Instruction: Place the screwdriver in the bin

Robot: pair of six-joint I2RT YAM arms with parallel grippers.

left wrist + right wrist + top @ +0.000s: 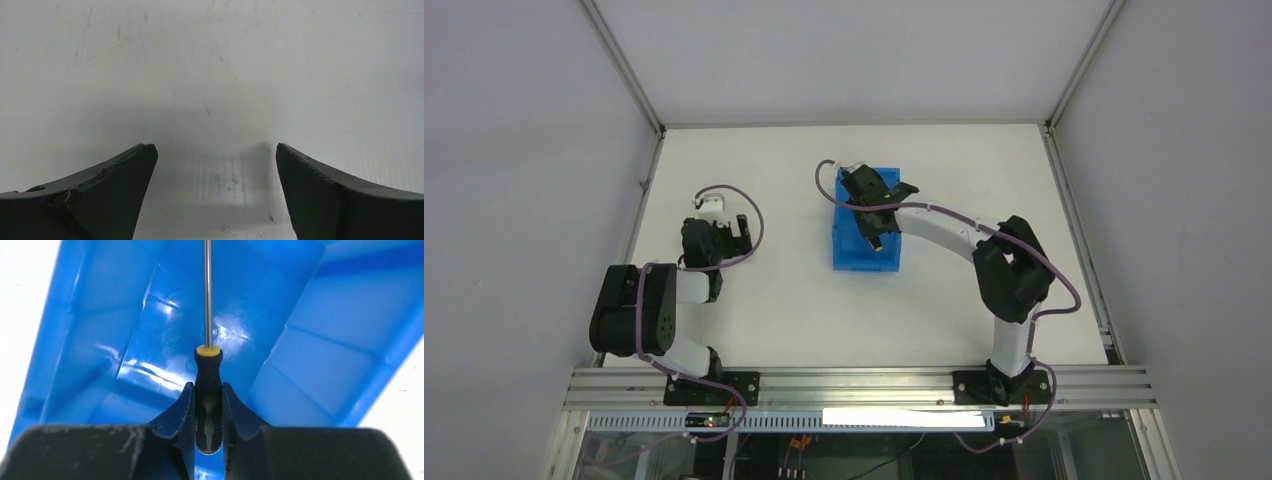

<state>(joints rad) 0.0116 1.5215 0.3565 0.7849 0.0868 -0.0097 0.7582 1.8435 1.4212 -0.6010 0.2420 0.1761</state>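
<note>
In the right wrist view we see the right pincer (pixel 207 386) closed on the screwdriver (pixel 208 365). Its two dark fingers (pixel 182 410) press against either side of the black handle. The ribbed end of the handle sits deep between them, and the yellow collar juts just beyond the tips. From there the thin metal shaft runs straight out toward 12 o'clock, in line with the pincer, and leaves the top of the view. All around it is the blue inside of the bin (pixel 100 340). The walls rise at 9 and 3 o'clock and the glossy floor lies behind the shaft. We cannot tell whether the tip touches that floor.

From above, the bin (pixel 864 258) sits near the middle of the bench (pixel 774 310), at about 10 o'clock from the right arm's base. The right pincer (pixel 874 235) is directly over it and hides all but a yellow bit of the screwdriver from this camera.

The left pincer (pixel 739 228) is well apart, at 9 o'clock from the bin. In its own view the left pincer (pixel 215 147) is open, with its fingers spread wide over the bare scuffed bench (pixel 210 60) and nothing between them.
</note>
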